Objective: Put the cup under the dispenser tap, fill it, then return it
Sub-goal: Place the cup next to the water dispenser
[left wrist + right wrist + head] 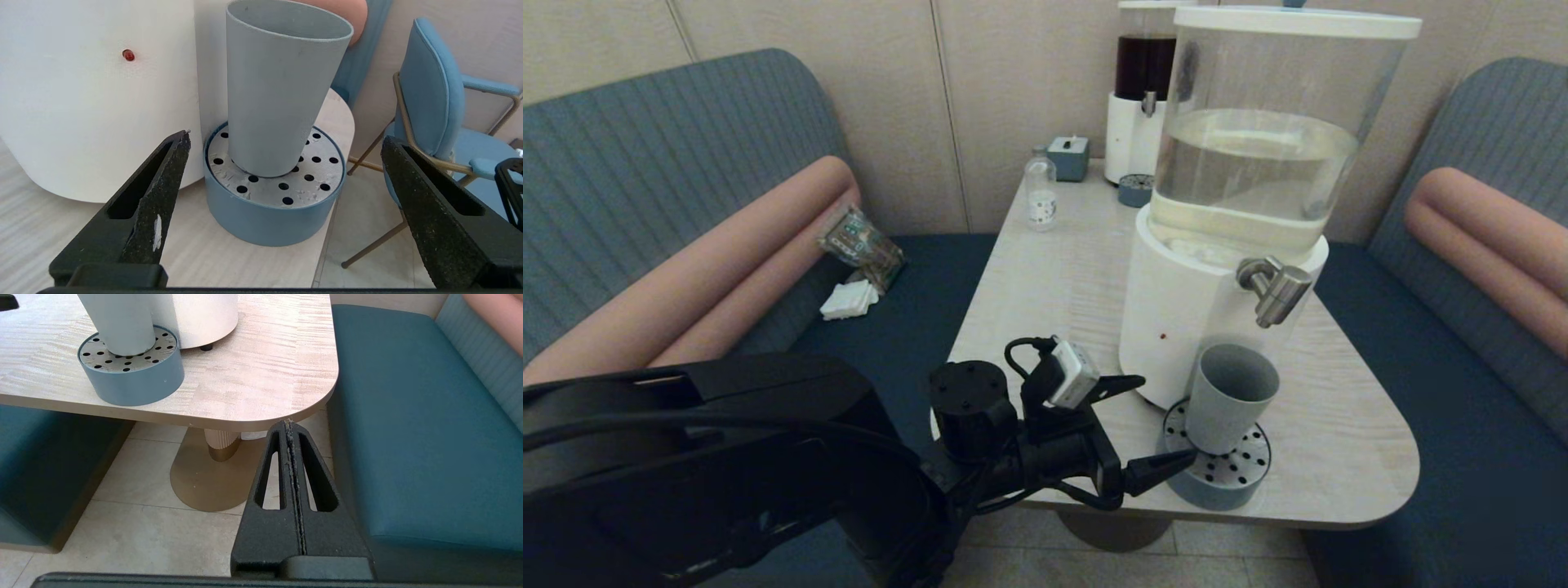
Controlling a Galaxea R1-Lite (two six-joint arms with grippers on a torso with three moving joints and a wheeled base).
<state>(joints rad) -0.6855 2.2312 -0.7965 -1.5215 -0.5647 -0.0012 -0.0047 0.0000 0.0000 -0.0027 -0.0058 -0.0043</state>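
Cup (1230, 397) under tap, left claw (1156, 425) spread beside

I find no legible text, brand, number or sign in any view. The small clear bottle (1041, 193) at the far side of the table (1054, 278) carries a white label with dark marks, but I cannot read them. The packet (861, 247) lying on the left bench shows printed patterning, also unreadable. The big dispenser's white base (81, 102) bears only a small red dot (128, 54), which is not a character.
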